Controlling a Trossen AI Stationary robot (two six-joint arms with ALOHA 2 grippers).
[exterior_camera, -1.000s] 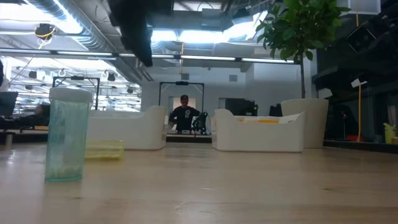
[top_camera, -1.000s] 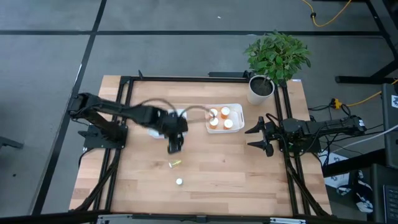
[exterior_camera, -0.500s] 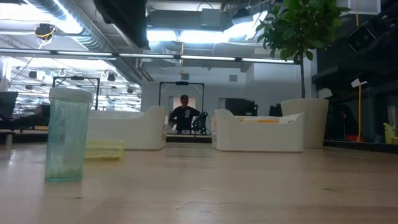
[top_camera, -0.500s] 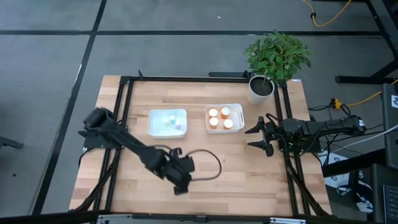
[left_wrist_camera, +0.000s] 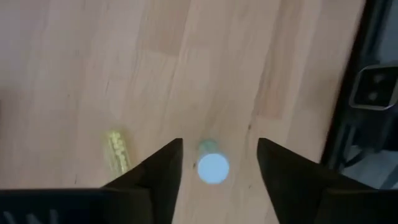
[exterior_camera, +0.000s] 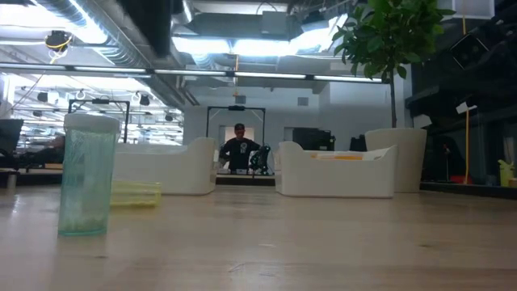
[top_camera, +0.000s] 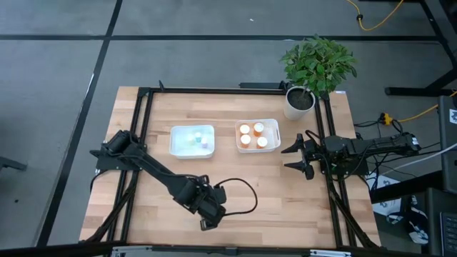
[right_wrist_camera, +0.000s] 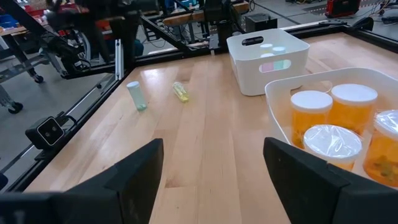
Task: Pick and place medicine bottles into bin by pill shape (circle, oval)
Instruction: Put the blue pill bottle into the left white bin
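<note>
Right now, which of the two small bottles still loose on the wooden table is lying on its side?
The small yellow-tinted bottle lies flat; the pale green white-capped bottle beside it stands upright.

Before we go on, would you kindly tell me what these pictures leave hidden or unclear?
- Pill shapes: too small to tell in any view, even in the orange bottles.
- High view: the left gripper covers the standing green-tinted bottle; the yellow bottle lying on the table is not visible there either.
- Left bin: its wall partly hides the bottle bodies.
- Low view: the left arm is cut off by the top edge.
</note>
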